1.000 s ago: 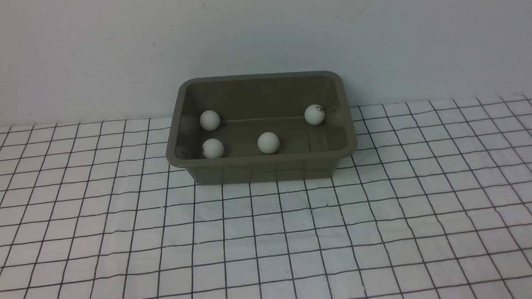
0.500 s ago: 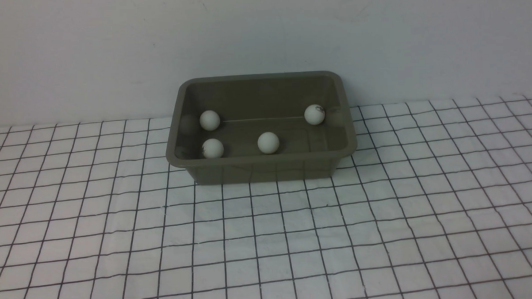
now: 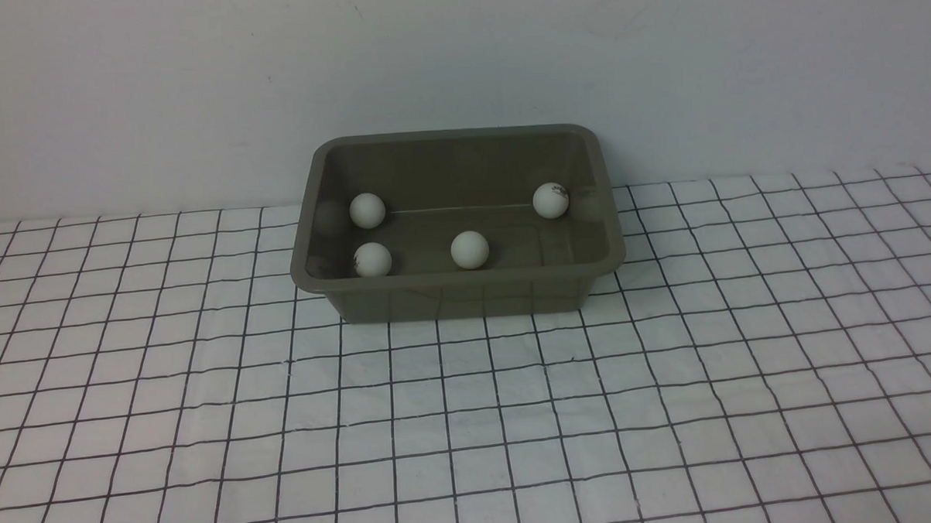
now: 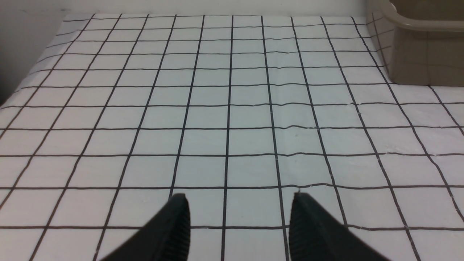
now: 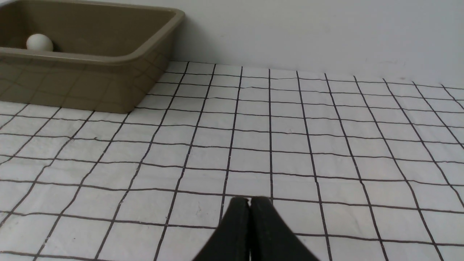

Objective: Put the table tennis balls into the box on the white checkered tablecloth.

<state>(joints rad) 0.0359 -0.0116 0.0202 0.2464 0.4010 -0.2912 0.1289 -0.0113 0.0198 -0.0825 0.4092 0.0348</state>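
— Where are the table tennis balls [image 3: 470, 250] sitting?

— All four are resting inside the box [image 3: 458, 278], at twelve o'clock on the white checkered tablecloth [image 3: 471, 416].

— Anything left?

— Seemingly nothing. Left gripper [image 4: 239, 204] is partly open, right gripper [image 5: 249, 203] is pinched closed, both empty.

Looks like lab or test bench: bare off-white wall [image 3: 458, 53] across upper frame, surface below covered by white checkered tablecloth [image 3: 471, 416], lone olive-grey box [image 3: 459, 296] at centre; no household furnishings visible.

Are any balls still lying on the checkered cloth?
No, all four balls sit inside the box, none on the cloth.
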